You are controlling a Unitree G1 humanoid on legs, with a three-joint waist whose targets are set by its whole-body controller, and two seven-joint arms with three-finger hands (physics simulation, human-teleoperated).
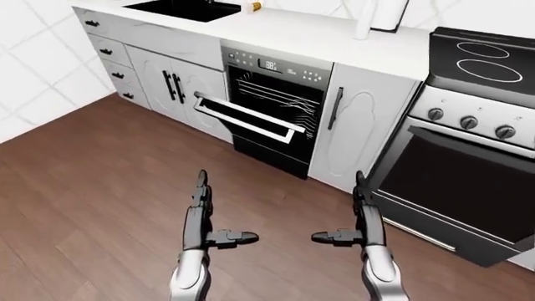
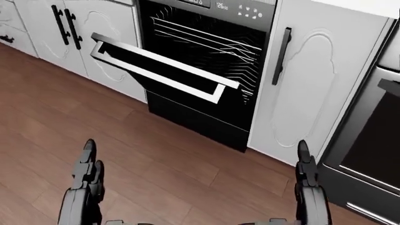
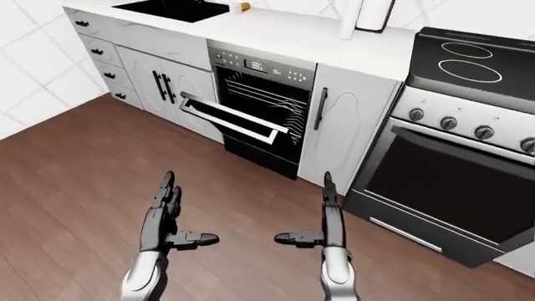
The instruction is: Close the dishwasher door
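The dishwasher (image 1: 276, 113) is set under the counter, black with a control strip on top. Its door (image 1: 248, 117) is partly open, tilted out from the top, with wire racks showing behind it. The door also shows in the head view (image 2: 162, 70). My left hand (image 1: 201, 216) is open, fingers straight, thumb pointing right, above the wooden floor well short of the door. My right hand (image 1: 361, 216) is open the same way, thumb pointing left, below the white cabinet to the right of the dishwasher. Both hands are empty.
White cabinet doors with black handles (image 1: 173, 86) stand left of the dishwasher, a narrow white cabinet (image 1: 364, 125) right of it. A black stove with oven (image 1: 468, 169) stands at the right. A sink (image 1: 180, 9) is at top left. Wooden floor (image 1: 92, 188) lies between me and the units.
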